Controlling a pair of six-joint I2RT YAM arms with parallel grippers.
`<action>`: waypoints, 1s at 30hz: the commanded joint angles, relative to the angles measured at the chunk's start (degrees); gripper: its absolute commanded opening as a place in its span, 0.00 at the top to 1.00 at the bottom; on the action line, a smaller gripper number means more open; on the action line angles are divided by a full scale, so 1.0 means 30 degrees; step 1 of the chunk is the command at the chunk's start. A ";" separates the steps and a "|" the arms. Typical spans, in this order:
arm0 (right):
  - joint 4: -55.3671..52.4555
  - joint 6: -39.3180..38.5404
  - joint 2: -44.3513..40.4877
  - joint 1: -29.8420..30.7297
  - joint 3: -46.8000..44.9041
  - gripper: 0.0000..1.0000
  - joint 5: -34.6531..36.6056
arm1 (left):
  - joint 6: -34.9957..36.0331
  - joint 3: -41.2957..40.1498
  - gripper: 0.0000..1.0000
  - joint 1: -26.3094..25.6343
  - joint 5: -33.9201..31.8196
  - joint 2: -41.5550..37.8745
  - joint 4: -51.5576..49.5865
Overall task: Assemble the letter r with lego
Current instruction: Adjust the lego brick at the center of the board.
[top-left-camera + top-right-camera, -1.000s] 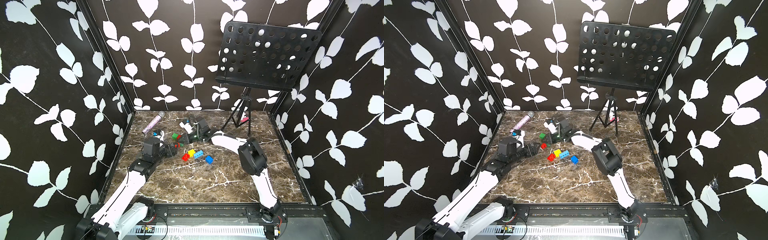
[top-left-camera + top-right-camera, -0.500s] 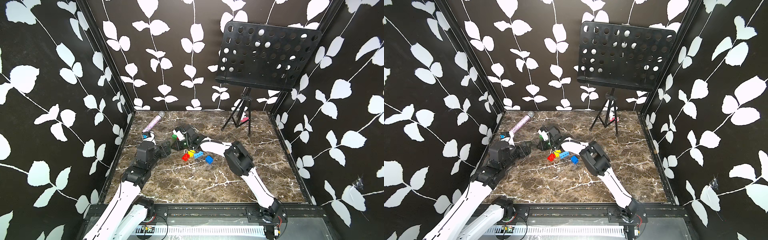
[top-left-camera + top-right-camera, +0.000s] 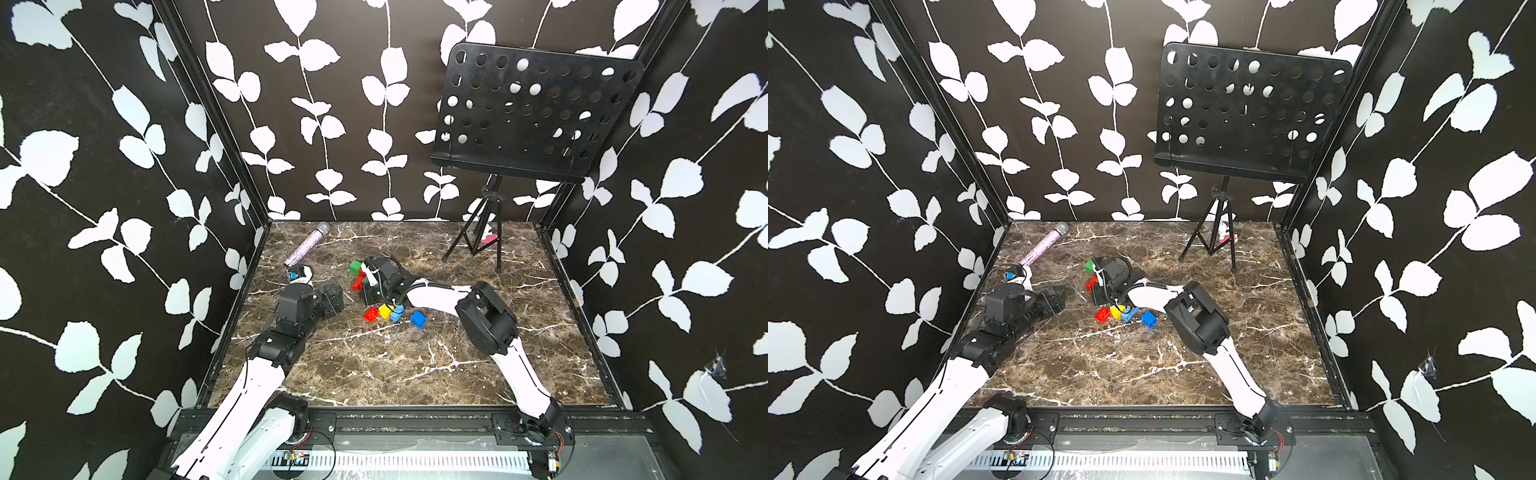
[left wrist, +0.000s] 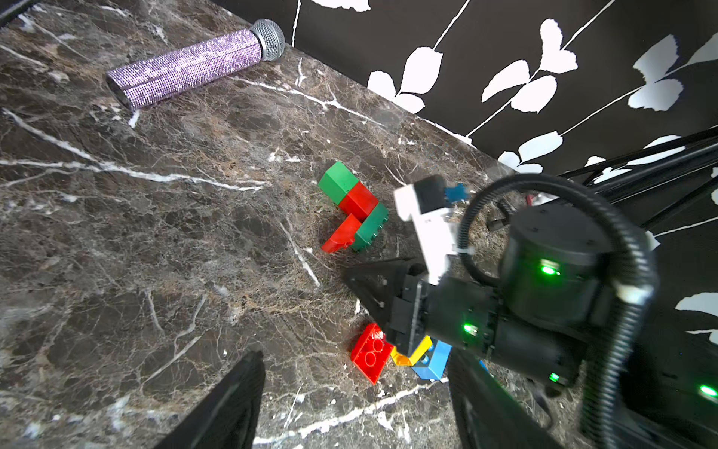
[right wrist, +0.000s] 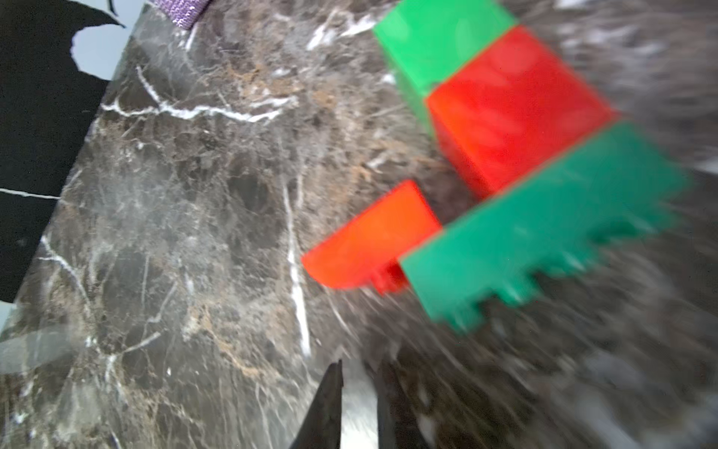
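A joined lego piece lies flat on the marble: light green brick (image 4: 337, 180), red brick (image 4: 359, 200), longer dark green brick (image 4: 371, 229) and a red curved piece (image 4: 342, 237). It shows in both top views (image 3: 356, 272) (image 3: 1090, 270). My right gripper (image 5: 359, 369) (image 3: 368, 294) hangs just beside the piece, its fingers nearly together with a thin gap and nothing between. Loose bricks lie in front: red (image 3: 371, 314), yellow (image 3: 385, 310), light blue (image 3: 397, 314), blue (image 3: 418, 319). My left gripper (image 4: 354, 355) (image 3: 332, 297) stands open and empty, left of them.
A purple glitter microphone (image 3: 305, 247) lies at the back left. A black music stand (image 3: 532, 112) rises on its tripod (image 3: 478, 243) at the back right, with a small red object (image 3: 490, 239) behind it. Patterned walls close in three sides.
My right gripper has swung from the back towards the front left, down to the joined piece, and its fingers have narrowed. The left arm has drawn back somewhat to the left, away from the piece.
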 commanded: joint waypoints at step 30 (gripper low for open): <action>0.0583 -0.2117 -0.9220 -0.3289 -0.9280 0.82 -0.0313 | 0.6023 2.1081 0.58 0.2393 0.6327 2.5358 -0.3869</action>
